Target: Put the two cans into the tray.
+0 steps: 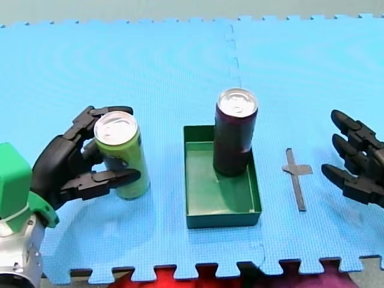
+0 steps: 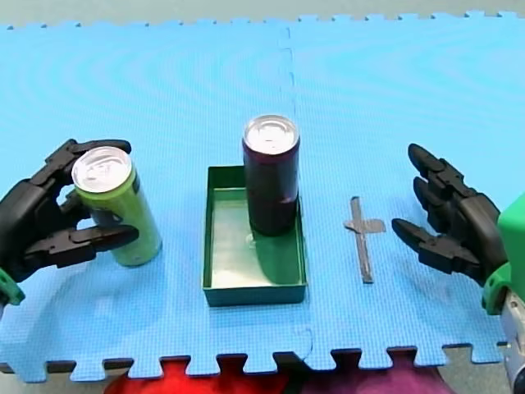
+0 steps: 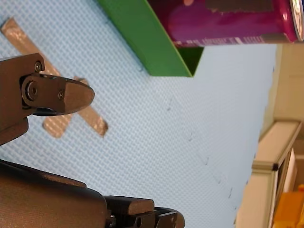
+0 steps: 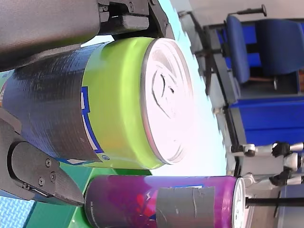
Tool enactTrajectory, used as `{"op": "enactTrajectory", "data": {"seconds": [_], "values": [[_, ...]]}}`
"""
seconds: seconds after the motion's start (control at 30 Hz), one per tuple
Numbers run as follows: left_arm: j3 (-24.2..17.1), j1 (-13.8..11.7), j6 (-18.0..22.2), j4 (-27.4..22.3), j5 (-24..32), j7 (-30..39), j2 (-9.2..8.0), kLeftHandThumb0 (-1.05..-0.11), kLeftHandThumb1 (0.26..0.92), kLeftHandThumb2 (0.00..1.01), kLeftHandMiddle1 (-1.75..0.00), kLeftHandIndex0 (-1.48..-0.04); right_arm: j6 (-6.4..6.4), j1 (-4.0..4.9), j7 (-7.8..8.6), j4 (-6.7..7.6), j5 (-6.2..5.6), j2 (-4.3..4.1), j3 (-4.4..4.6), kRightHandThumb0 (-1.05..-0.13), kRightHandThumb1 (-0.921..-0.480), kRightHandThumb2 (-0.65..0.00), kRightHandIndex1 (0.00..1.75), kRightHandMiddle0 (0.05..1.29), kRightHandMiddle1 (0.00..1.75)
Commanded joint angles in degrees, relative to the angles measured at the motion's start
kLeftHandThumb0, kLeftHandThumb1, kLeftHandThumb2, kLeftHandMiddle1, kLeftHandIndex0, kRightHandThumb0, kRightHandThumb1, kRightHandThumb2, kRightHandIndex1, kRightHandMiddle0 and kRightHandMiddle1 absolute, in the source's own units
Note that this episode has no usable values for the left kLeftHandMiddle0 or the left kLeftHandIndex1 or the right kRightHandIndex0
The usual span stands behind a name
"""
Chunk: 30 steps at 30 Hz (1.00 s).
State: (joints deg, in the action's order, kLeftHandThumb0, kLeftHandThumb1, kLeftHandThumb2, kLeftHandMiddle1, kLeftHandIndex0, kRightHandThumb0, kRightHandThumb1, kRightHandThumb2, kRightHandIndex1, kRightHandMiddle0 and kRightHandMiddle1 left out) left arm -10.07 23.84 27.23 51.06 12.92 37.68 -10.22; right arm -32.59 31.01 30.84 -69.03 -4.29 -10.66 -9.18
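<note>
Seen from the head, the left hand (image 1: pixel 69 168) is clasped around the green can (image 1: pixel 123 157), which stands upright on the blue mat (image 1: pixel 162 72). Just past its fingertips, toward the other hand, lies the green tray (image 1: pixel 223 198), with the purple can (image 1: pixel 235 135) upright at its far end. The right hand (image 2: pixel 451 222) holds nothing, with a tape cross (image 2: pixel 362 238) between it and the tray.

In the first wrist view, a fingertip (image 3: pixel 71 95) shows near the tape, with the tray's corner and the purple can beyond.

In the second wrist view, the left hand's fingers press on the green can, and the purple can is close beside it.
</note>
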Motion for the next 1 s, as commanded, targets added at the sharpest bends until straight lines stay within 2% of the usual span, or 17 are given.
{"op": "enactTrajectory", "data": {"seconds": [0.0,0.43,0.77,0.97], "values": [[-0.1,0.2,0.1,0.4,0.4,0.4,-0.09,-1.048,0.747,0.01,-0.01,-0.10,-0.25,-0.27,0.14,0.26,-0.32,-0.30,-0.19,-1.048,-0.921,-0.337,0.00,0.09,0.00],[-1.0,0.9,-0.1,1.8,2.0,1.1,1.10,-1.048,0.745,0.00,0.00,-0.11,-0.37,-0.45,1.09,0.34,-0.70,-0.33,-0.51,-1.048,-0.921,-0.346,0.00,0.09,0.00],[-1.0,0.8,-0.9,0.9,2.0,0.4,1.61,-1.048,0.738,0.00,0.00,-0.13,-0.56,-0.63,1.88,0.23,-1.04,-0.33,-0.70,-1.048,-0.921,-0.355,0.00,0.09,0.00],[-0.9,1.2,0.1,1.2,1.2,-2.0,2.37,-1.048,0.739,0.00,0.00,-0.16,-0.63,-0.73,2.25,-0.04,-1.24,-0.38,-0.82,-1.048,-0.921,-0.360,0.00,0.09,0.00]]}}
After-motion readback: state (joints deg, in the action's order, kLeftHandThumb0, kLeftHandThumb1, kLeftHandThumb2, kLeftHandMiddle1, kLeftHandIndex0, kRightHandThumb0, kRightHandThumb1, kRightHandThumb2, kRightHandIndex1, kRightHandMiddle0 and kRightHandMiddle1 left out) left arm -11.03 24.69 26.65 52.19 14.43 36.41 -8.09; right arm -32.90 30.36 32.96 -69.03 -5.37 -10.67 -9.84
